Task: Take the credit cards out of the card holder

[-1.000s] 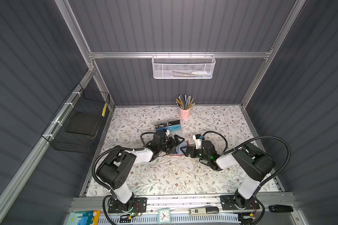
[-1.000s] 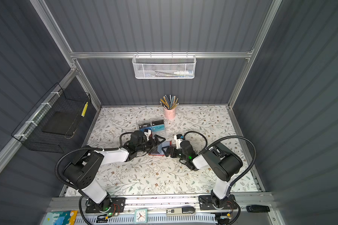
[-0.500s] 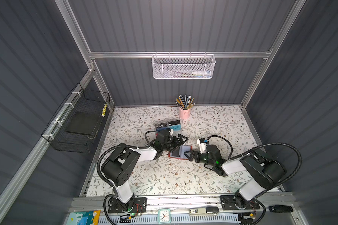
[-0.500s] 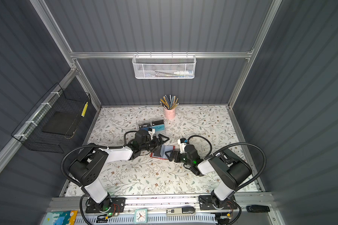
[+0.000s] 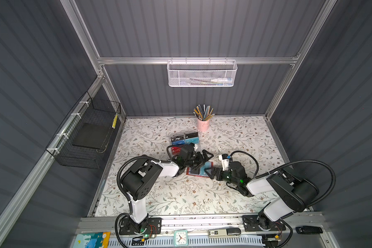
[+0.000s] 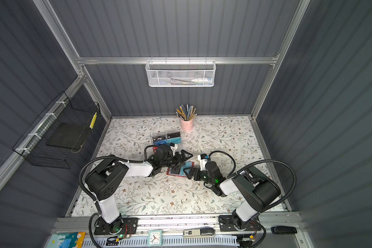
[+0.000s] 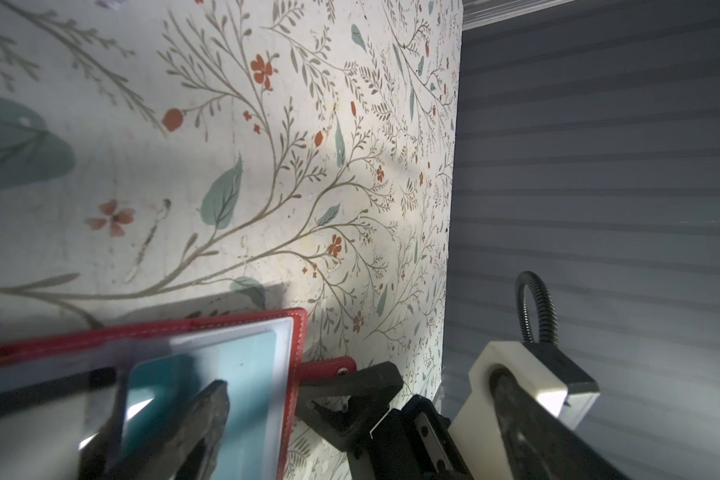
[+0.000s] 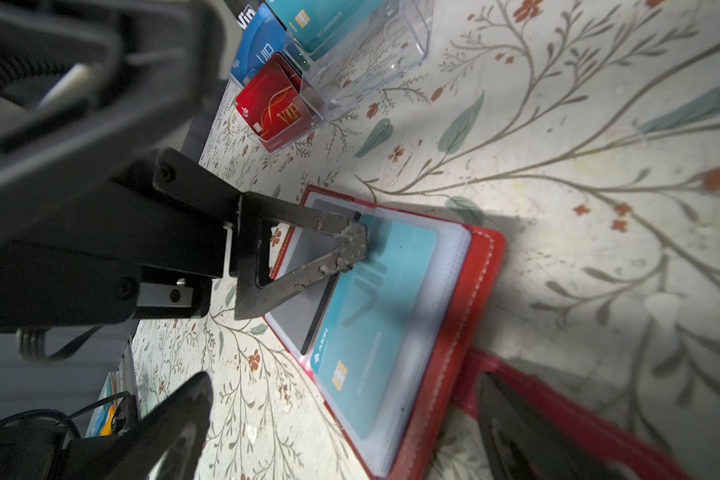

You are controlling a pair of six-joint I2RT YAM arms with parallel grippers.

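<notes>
Within the last second the right gripper (image 5: 212,174) has stayed low and backed to the tab end of the holder (image 5: 199,171). The left gripper (image 5: 203,160) has slid over its open pages, one fingertip (image 8: 350,243) seemingly on the sleeve above the teal card (image 8: 375,299). Both jaws stand wide, holding nothing. The holder lies flat mid-counter (image 5: 180,193), no card out yet. Other cards inside stay unclear; only a grey one with a black stripe shows.

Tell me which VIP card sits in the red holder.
The teal card lying flat under the open holder's clear sleeve; the red card and blue card stand in the clear box.
</notes>
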